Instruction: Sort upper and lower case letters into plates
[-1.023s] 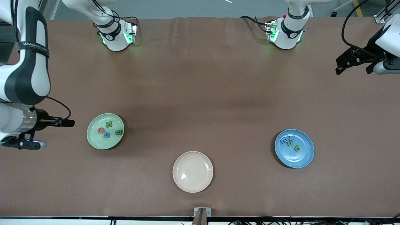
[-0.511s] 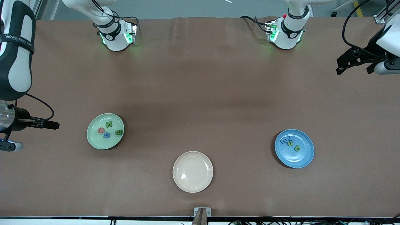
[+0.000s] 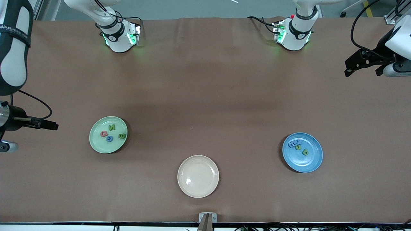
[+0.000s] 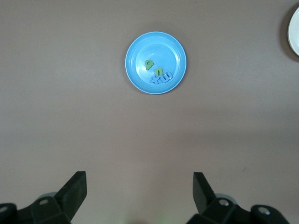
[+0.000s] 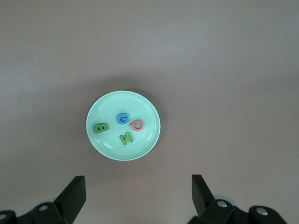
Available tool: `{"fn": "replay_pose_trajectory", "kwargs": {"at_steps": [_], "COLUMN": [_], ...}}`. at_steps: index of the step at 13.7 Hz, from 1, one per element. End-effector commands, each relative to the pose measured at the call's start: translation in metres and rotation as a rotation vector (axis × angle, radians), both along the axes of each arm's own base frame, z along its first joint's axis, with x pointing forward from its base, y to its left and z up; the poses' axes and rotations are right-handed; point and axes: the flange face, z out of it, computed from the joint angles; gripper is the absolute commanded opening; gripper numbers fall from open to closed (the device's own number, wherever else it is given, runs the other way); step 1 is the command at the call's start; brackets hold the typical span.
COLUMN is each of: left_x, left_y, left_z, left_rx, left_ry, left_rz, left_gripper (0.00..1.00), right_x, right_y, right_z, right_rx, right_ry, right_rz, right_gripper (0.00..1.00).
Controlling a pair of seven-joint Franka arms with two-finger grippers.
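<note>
While the left arm waits raised at one end of the desk and the right arm is still rising at the other, the left tool (image 4: 139, 193) hangs empty, fingers apart, above the blue plate (image 4: 135, 70) holding four letters. The right tool (image 5: 138, 193), likewise spread and empty, hangs above the mint green plate (image 5: 100, 140) holding four letters.

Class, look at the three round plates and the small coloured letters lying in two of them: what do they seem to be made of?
The mint green plate, the blue plate and the cream-beige plate look like smooth, slightly glossy plastic or melamine; the cream one shows a highlight. The small coloured letters look matte and thick, possibly foam or painted wood.
</note>
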Motion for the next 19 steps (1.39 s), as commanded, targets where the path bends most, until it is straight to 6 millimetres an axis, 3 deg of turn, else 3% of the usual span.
{"fn": "replay_pose_trajectory", "kwargs": {"at_steps": [1, 6, 10, 14, 19], "left_x": [-0.003, -0.004, -0.006, -0.005, -0.005], "left_y": [0.000, 0.000, -0.001, 0.001, 0.004], "left_z": [0.001, 0.003, 0.003, 0.003, 0.007], "left_rx": [0.008, 0.007, 0.008, 0.007, -0.008], "left_ry": [0.004, 0.003, 0.003, 0.001, -0.008], "left_rz": [-0.026, -0.028, -0.029, -0.024, -0.017], "left_gripper": [1.00, 1.00, 1.00, 1.00, 1.00], "right_x": [-0.021, -0.039, -0.052, -0.068, -0.090], "right_y": [-0.006, -0.032, -0.020, -0.024, -0.009], "right_z": [0.013, 0.032, 0.042, 0.052, 0.069], "right_rx": [0.040, 0.060, 0.079, 0.092, 0.065], "right_ry": [0.001, -0.016, -0.031, -0.039, -0.050], "right_rz": [0.032, 0.052, 0.071, 0.039, 0.069], "right_gripper": [1.00, 1.00, 1.00, 1.00, 1.00]}}
